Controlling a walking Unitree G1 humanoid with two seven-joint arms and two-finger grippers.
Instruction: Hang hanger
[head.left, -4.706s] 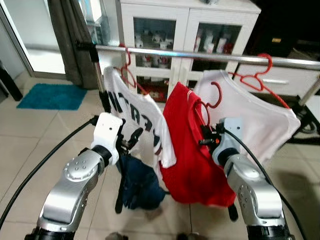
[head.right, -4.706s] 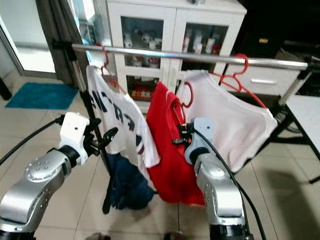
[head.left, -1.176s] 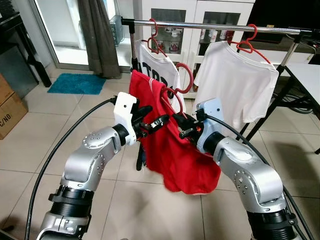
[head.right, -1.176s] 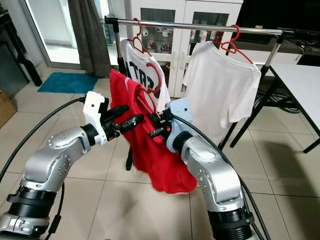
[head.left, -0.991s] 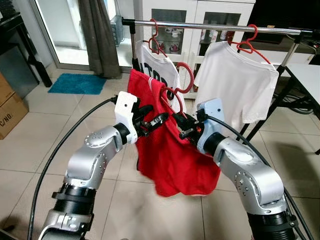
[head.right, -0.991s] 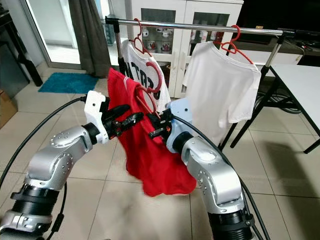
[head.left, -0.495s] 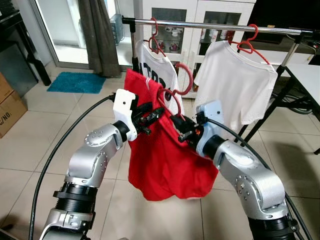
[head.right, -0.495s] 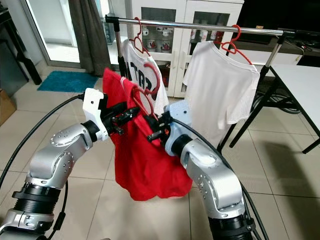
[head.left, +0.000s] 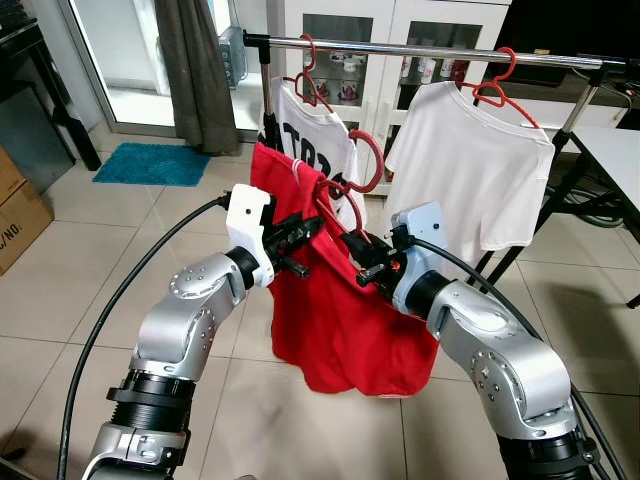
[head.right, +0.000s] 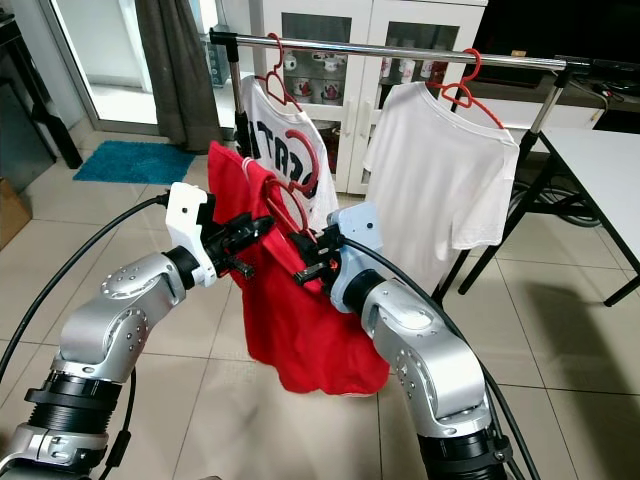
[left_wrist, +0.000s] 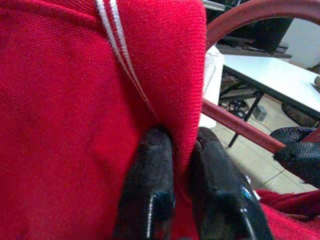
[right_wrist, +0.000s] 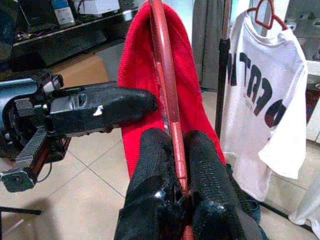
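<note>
Two pincers clamped: left pincer (head.left: 300, 232) pinching red shirt (head.left: 345, 320), right pincer (head.left: 357, 252) pinching red hanger (head.left: 362, 165); shirt swung back, hook still below rail (head.left: 420, 50).

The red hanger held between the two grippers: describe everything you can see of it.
The red hanger looks like thin glossy plastic, with an open curved hook on top and slim sloping arms. It carries a red knit shirt with white stripes at the collar, which drapes down between the arms. The right gripper is shut on a hanger arm; the left gripper pinches the shirt's shoulder beside it. The hook sits free below the metal rail, not yet hung, in front of the lettered white shirt.
</note>
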